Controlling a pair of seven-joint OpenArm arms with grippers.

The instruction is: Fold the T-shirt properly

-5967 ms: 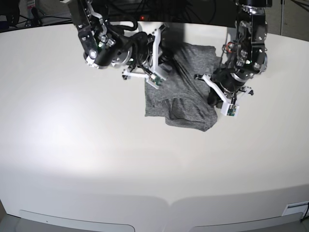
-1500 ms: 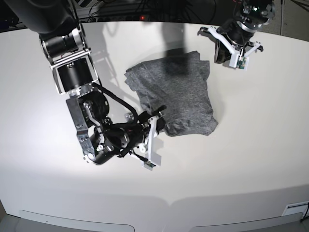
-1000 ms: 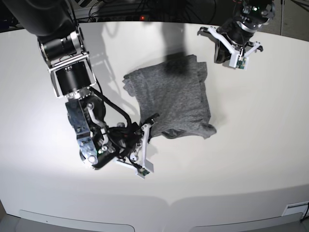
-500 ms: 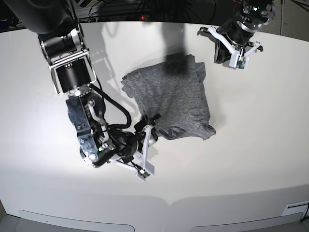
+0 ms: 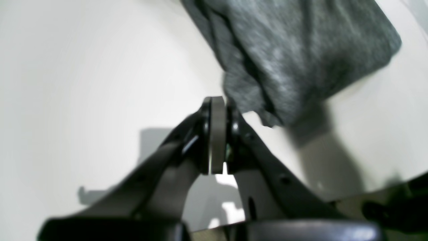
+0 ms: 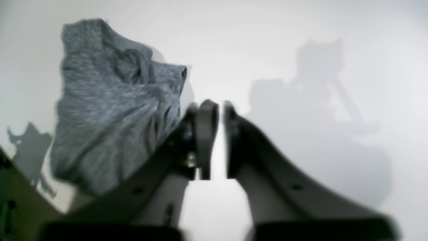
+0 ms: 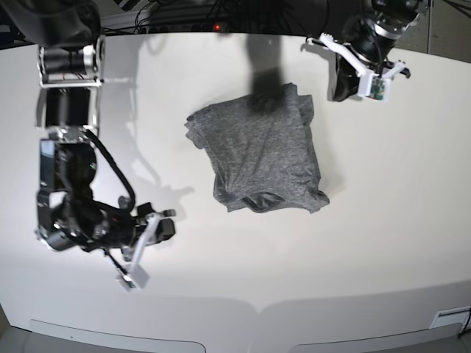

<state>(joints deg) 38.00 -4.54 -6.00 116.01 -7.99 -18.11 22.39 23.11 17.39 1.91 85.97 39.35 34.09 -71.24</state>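
On the table (image 7: pixel 383 220), near its middle, the T-shirt (image 7: pixel 261 158) lies as a rumpled, loosely folded bundle. Both arms hang clear: left gripper (image 5: pixel 217 134) pressed closed on nothing, right gripper (image 6: pixel 215 134) barely parted, empty. I'd smooth those bunched edges before another fold.

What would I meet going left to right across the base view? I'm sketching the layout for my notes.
Right gripper, low on the table → the T-shirt, folded in the middle → left gripper, at the far edge.
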